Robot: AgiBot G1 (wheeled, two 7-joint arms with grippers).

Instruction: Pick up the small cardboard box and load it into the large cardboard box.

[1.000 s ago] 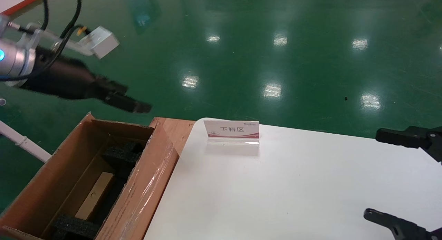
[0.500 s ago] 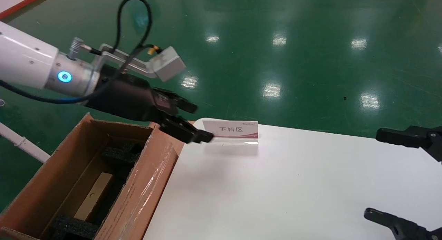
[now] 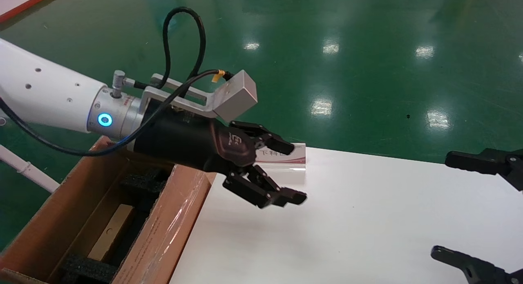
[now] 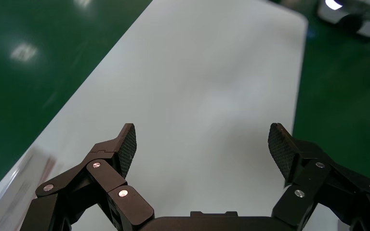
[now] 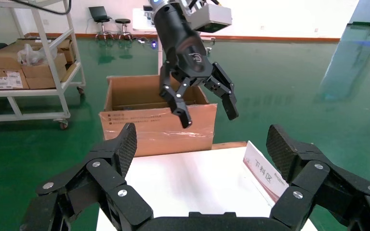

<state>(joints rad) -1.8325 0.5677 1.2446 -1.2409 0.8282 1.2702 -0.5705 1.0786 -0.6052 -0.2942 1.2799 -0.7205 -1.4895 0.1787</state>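
Note:
The small cardboard box lies flat inside the large cardboard box, between black foam inserts. The large carton stands off the table's left end, with shiny tape on its near flap; it also shows in the right wrist view. My left gripper hangs open and holds nothing. It is above the white table, just right of the carton and in front of the sign. It shows likewise in the left wrist view and the right wrist view. My right gripper stands open at the table's right edge.
A small white sign with red trim stands at the table's far edge, partly hidden by the left fingers. Green floor surrounds the table. A white pipe runs left of the carton. A shelving cart with boxes stands farther off.
My left arm has swung right, from above the floor behind the carton to over the table's left end, still open. The right gripper has not moved.

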